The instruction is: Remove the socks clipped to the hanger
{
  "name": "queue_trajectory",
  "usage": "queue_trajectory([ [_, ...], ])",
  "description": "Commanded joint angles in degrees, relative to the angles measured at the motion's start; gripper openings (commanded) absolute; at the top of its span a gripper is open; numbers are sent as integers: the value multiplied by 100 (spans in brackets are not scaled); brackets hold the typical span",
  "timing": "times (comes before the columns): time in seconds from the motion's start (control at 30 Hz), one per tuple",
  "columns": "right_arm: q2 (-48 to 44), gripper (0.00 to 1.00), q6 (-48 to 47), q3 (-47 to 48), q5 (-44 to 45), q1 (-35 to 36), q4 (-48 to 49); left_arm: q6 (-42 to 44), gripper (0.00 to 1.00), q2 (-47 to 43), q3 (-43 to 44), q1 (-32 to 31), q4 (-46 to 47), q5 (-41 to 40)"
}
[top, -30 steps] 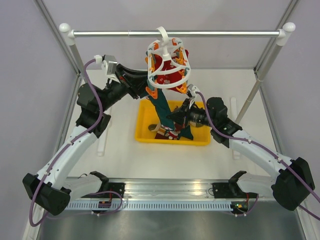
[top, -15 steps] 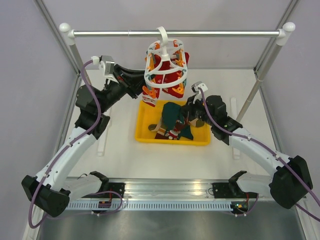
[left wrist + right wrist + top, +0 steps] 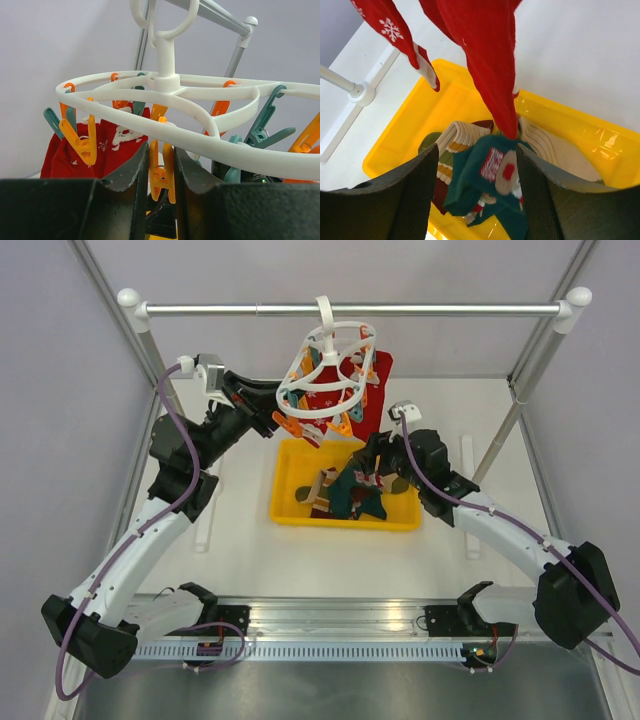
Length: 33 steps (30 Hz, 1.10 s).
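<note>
Pale lilac walls close in a white table (image 3: pixel 240 540), and a metal rail (image 3: pixel 450 308) spans its far side. From that rail the white ring hanger (image 3: pixel 165 80) hangs by its hook, tilted, directly at 12 o'clock from a yellow bin (image 3: pixel 285 480).

The left pincer (image 3: pixel 160 155) is at the hanger's 9 o'clock edge. Its gap is narrow and it pinches an orange peg (image 3: pixel 161 177) just under the ring. Other orange and teal pegs dangle around the rim.

The right pincer (image 3: pixel 476 147) hangs over the bin, spread wide and holding nothing. A dark teal sock (image 3: pixel 485 185) and a striped beige sock (image 3: pixel 452 142) lie loose in the bin below it.

Two socks are clipped to the hanger. A long red sock (image 3: pixel 485 65) hangs with its long axis vertical, its toe ending just at 12 o'clock of the right pincer's gap. A snowflake-printed red sock (image 3: pixel 395 30) hangs at about 10 o'clock, farther off.

The right arm is plainly nearer the long sock's free end. My judgement is that the next move is a short reach up toward 12 o'clock to grip that toe, while the left arm steadies the ring.
</note>
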Motion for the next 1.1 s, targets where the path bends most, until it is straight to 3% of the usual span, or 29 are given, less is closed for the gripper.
queue_trajectory([
  [0.0,-114,69,27,-44,141,-9,383,-96,3,-76,-53,20,-4,-78],
  [0.27,-422,70,-51,-246,782,-17,646,-87,2,-146,-44,20,-109,-228],
  [0.67,298,71,-236,44,-465,-264,1709,10,2,-190,-27,20,-259,-272],
  [0.9,624,53,-61,228,-580,-272,2088,54,2,-225,-9,20,-338,-307],
  [0.97,615,38,-25,211,-501,-272,2149,62,2,-234,-9,20,-355,-324],
  [1.0,554,24,9,185,-457,-272,2184,62,2,-243,-18,20,-364,-325],
  [1.07,475,12,54,62,-308,-272,2246,62,2,-243,-9,20,-373,-316],
])
